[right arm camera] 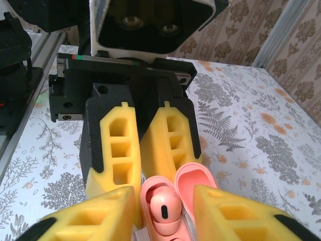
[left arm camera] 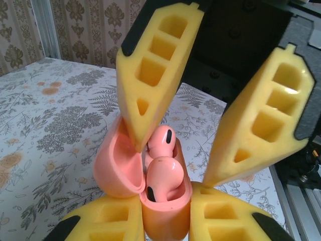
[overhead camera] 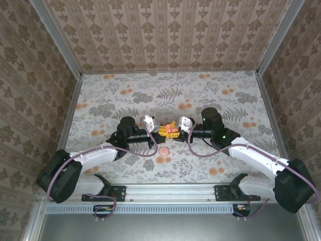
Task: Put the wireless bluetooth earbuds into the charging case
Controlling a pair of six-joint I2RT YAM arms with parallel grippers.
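The salmon-pink charging case (left arm camera: 165,213) is held upright off the table with its lid (left arm camera: 114,168) hinged open to the left. My left gripper (left arm camera: 165,201) is shut on the case body. Two earbuds sit in its wells, one nearer (left arm camera: 163,178) and one behind (left arm camera: 161,142). My right gripper (right arm camera: 163,201) stands open over the case mouth, one of its fingers (left arm camera: 155,65) reaching down to the lid's inner edge beside the far earbud, the other (left arm camera: 266,120) well clear on the right. From the right wrist, an earbud (right arm camera: 164,207) shows in the case (right arm camera: 150,201). From above, both grippers (overhead camera: 161,131) (overhead camera: 174,129) meet mid-table.
A round flat pink disc (overhead camera: 164,150) lies on the flowered tablecloth (overhead camera: 115,100) just in front of the grippers. Patterned walls enclose the table on three sides. A metal rail (overhead camera: 170,191) runs along the near edge between the arm bases.
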